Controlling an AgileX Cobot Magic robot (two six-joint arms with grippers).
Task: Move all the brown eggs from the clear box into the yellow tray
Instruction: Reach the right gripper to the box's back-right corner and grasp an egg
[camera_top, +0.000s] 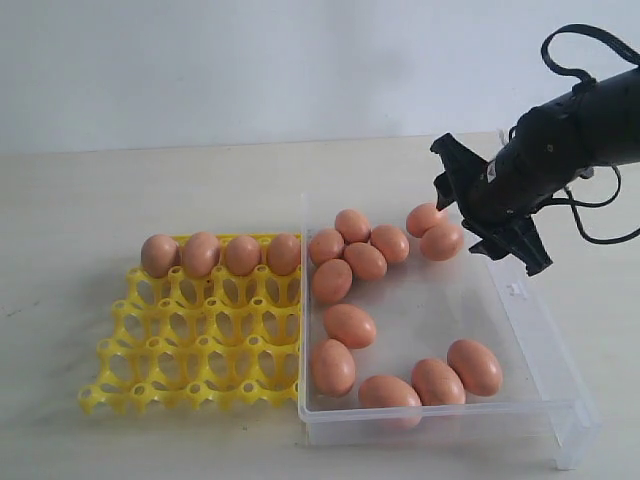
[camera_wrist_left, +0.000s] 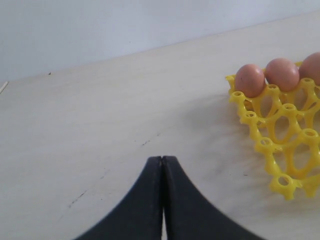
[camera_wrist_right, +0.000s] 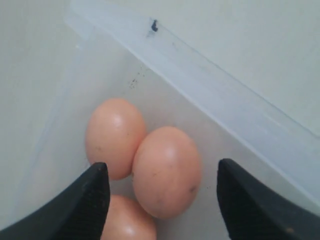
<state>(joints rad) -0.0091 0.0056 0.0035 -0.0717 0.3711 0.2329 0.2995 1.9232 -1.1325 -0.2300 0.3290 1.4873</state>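
Four brown eggs (camera_top: 221, 254) fill the back row of the yellow tray (camera_top: 200, 345). Several more lie in the clear box (camera_top: 530, 335) to its right. My right gripper (camera_top: 472, 215) hangs open over the box's back right corner, above two touching eggs (camera_top: 436, 232). In the right wrist view one egg (camera_wrist_right: 166, 170) lies between the open fingers (camera_wrist_right: 92, 200), untouched, with a second egg (camera_wrist_right: 114, 136) against it and a third (camera_wrist_right: 127, 222) lower down. My left gripper (camera_wrist_left: 162, 161) is shut on nothing, over bare table beside the tray's corner (camera_wrist_left: 280, 135) and its eggs (camera_wrist_left: 250, 80).
The box wall (camera_wrist_right: 225, 100) runs close past the right gripper's far finger. The tray's three front rows are open cups. The box touches the tray's right side. A pale wall stands behind the table.
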